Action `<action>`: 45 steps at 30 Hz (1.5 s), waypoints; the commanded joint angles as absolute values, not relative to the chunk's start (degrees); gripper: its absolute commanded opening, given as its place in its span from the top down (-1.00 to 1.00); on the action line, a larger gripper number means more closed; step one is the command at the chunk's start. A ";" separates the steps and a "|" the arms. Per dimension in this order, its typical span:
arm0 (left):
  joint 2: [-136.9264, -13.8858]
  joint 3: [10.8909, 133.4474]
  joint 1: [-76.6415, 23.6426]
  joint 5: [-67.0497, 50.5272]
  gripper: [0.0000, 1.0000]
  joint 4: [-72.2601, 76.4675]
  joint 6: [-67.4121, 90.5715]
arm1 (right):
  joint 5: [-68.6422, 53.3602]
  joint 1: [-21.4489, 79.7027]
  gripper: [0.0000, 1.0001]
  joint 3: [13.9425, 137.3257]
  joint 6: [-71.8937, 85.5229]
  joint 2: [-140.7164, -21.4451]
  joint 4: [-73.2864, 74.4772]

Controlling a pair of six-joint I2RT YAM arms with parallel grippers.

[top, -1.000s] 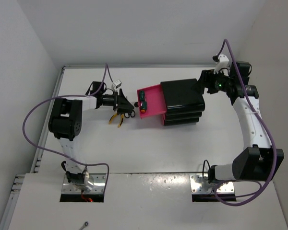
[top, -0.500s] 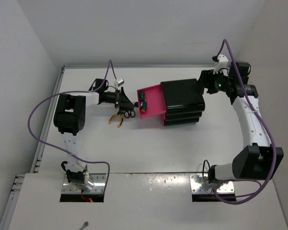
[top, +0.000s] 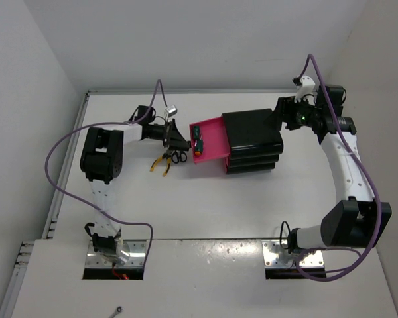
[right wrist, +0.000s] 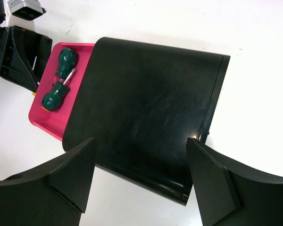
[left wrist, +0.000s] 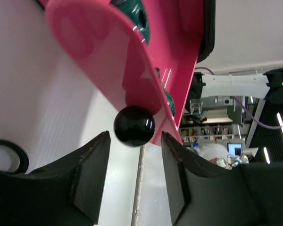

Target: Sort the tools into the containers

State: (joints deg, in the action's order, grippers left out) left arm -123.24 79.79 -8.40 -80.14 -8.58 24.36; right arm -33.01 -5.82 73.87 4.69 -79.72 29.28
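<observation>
Top view, centre: the left gripper (top: 178, 142) has edged right to the open pink drawer (top: 213, 140) holding screwdrivers (top: 198, 138), with the scissors (top: 178, 158) and pliers (top: 161, 163) unsorted beside it; left wrist view: its spread fingers (left wrist: 89, 179) flank the knob (left wrist: 134, 126), probably to close the drawer; right wrist view: the right gripper (right wrist: 140, 141) is spread, facing the black box (right wrist: 146, 94).

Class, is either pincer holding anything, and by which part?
Nothing is held: the left pincer straddles the drawer's knob with gaps; the right pincer stands open over the black box.
</observation>
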 commanded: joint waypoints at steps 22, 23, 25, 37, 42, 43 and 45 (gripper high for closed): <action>-122.08 90.17 -12.30 -80.60 0.46 -10.81 21.26 | -33.49 -5.98 -0.49 73.74 4.04 -80.24 28.48; -122.08 90.87 -12.30 -79.90 0.48 -10.81 21.79 | -33.49 -5.98 -0.49 73.74 4.04 -80.24 28.48; -122.08 91.40 -12.83 -79.89 0.51 -10.81 22.32 | -33.49 -5.98 -0.49 73.74 4.04 -80.24 27.95; -118.39 91.41 -18.98 -76.90 0.71 -10.81 21.80 | -32.43 -5.45 -0.49 72.69 4.57 -79.72 27.42; -118.39 93.25 -20.30 -76.29 0.73 -10.81 21.80 | -32.43 -5.45 -0.49 72.16 4.57 -79.19 27.42; -118.39 93.86 -20.82 -76.29 0.73 -10.81 21.80 | -32.43 -5.45 -0.49 71.55 4.57 -79.19 27.42; -119.00 94.39 -20.83 -75.76 0.73 -10.81 22.32 | -32.43 -5.45 -0.49 71.54 4.57 -78.67 27.42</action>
